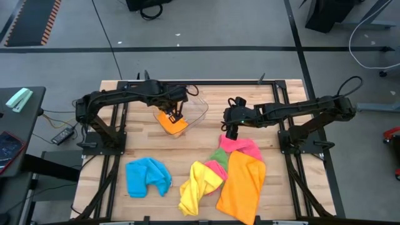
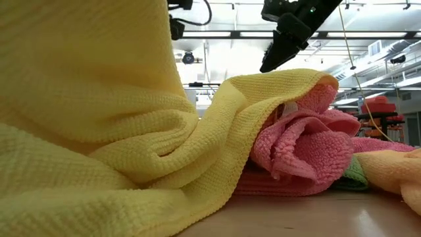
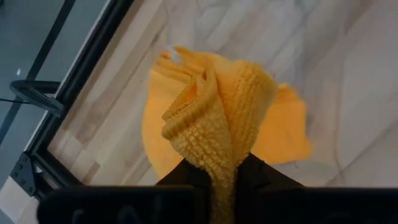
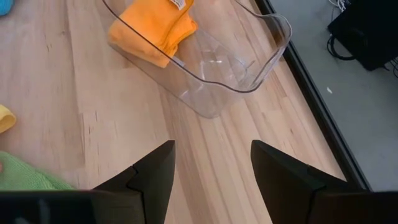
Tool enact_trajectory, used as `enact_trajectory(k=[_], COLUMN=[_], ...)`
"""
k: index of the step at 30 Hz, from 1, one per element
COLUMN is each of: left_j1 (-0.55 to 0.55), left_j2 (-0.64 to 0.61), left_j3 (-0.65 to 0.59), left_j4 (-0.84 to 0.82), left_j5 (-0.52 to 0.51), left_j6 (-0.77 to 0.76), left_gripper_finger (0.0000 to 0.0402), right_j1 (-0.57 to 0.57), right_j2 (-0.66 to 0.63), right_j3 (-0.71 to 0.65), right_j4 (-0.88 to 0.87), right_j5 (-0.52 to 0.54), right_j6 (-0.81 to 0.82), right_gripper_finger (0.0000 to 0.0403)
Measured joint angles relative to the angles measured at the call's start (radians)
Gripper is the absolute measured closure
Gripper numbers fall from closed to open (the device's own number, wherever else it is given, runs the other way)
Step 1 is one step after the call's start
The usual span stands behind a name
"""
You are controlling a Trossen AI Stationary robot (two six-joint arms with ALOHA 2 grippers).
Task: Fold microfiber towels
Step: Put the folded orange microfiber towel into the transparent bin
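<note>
My left gripper (image 1: 175, 113) hangs over the clear plastic tub (image 1: 199, 107) at the table's far middle, shut on a small orange towel (image 1: 171, 123). My right gripper (image 1: 230, 132) waits open to the tub's right, above the far end of a pile holding a pink towel (image 1: 242, 147), a green towel (image 1: 219, 156) and a large orange towel (image 1: 242, 184). A yellow towel (image 1: 199, 186) and a blue towel (image 1: 148, 177) lie bunched on the table nearer the front edge. The yellow towel (image 2: 99, 105) fills most of the low view. My left gripper pinches a bunched, folded-over ridge of the small orange towel (image 3: 216, 152) between its two fingers, several layers together. The fingers come from above, slanting steeply down. The towel hangs below them, and its lower spread part (image 3: 286, 134) lies inside the tub.
The tub's clear walls (image 4: 205, 78) stand around the small orange towel (image 4: 152, 28). Bare wood (image 4: 93, 118) lies between the tub and the towel pile. The black frame rail (image 3: 74, 87) runs along the table's far edge behind the tub.
</note>
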Motion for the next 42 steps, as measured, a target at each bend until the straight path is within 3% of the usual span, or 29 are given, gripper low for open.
enact_trajectory(k=[6, 13, 19, 29, 32, 42], left_j1=[-0.024, -0.023, -0.004, 0.093, 0.098, 0.106], left_j2=[0.005, 0.005, 0.005, 0.004, 0.006, 0.076], left_j3=[0.004, 0.004, 0.023, 0.231, 0.234, 0.233], left_j4=[-0.044, -0.091, -0.131, -0.232, -0.237, -0.295], left_j5=[0.033, 0.030, -0.039, -0.143, -0.145, -0.235], left_j6=[-0.023, -0.047, -0.003, 0.001, 0.004, -0.001], left_gripper_finger=[0.0383, 0.0362, 0.0384, 0.0372, 0.0385, 0.0372], right_j1=[0.000, 0.000, 0.000, 0.000, 0.000, 0.000], right_j2=[0.000, 0.000, 0.000, 0.000, 0.000, 0.000], right_j3=[0.000, 0.000, 0.000, 0.000, 0.000, 0.000], right_j4=[-0.001, 0.001, 0.002, 0.001, 0.001, 0.001], right_j5=[0.000, 0.000, 0.000, 0.000, 0.000, 0.000], right_j6=[-0.001, -0.001, -0.002, -0.002, -0.004, -0.004], right_gripper_finger=[0.0185, 0.0185, 0.0185, 0.0185, 0.0185, 0.0185])
